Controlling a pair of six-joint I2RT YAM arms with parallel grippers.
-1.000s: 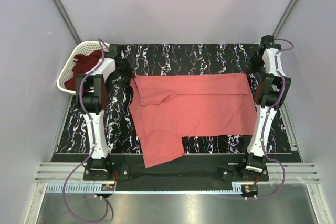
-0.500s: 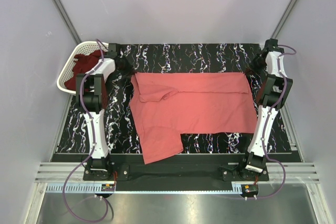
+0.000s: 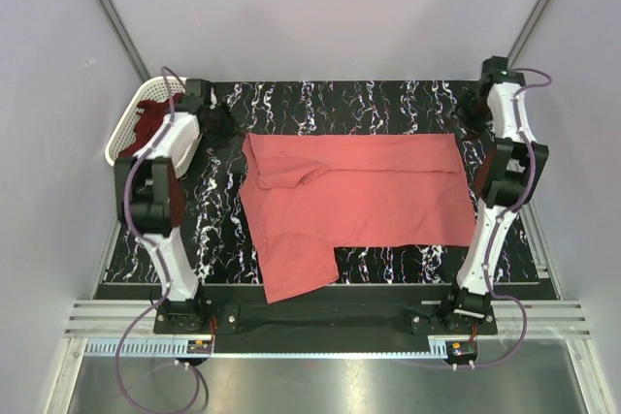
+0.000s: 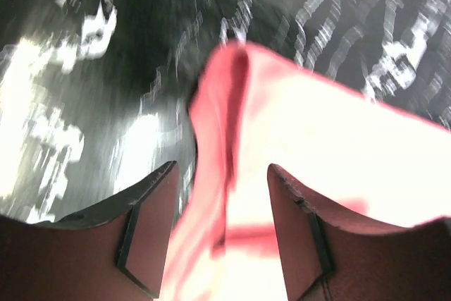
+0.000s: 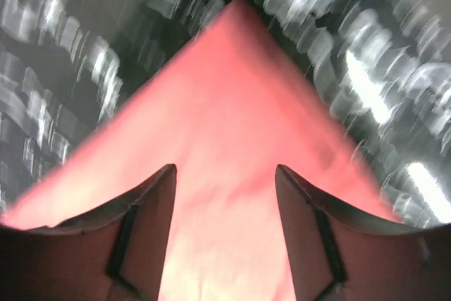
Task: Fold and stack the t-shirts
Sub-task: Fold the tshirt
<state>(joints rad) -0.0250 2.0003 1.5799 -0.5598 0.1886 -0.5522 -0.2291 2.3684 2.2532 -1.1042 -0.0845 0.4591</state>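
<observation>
A salmon-pink t-shirt [image 3: 359, 201] lies spread on the black marbled mat, its lower left part hanging toward the near edge. My left gripper [image 3: 225, 126] hovers by the shirt's far left corner. In the left wrist view it [image 4: 222, 167] is open over that corner [image 4: 317, 153], gripping nothing. My right gripper [image 3: 469, 111] is by the far right corner. In the right wrist view it [image 5: 225, 168] is open above the pointed corner [image 5: 229, 96]. A dark maroon t-shirt [image 3: 150, 123] sits bunched in the basket.
A white lattice basket [image 3: 118, 143] stands at the far left edge of the mat [image 3: 388, 99], just behind my left arm. Grey walls close in on the left, right and back. A metal rail runs along the near edge.
Both grippers went from shut to open and let go of the shirt's far corners. Both arms pulled back from the shirt, the left one toward the basket. The shirt lies still.
</observation>
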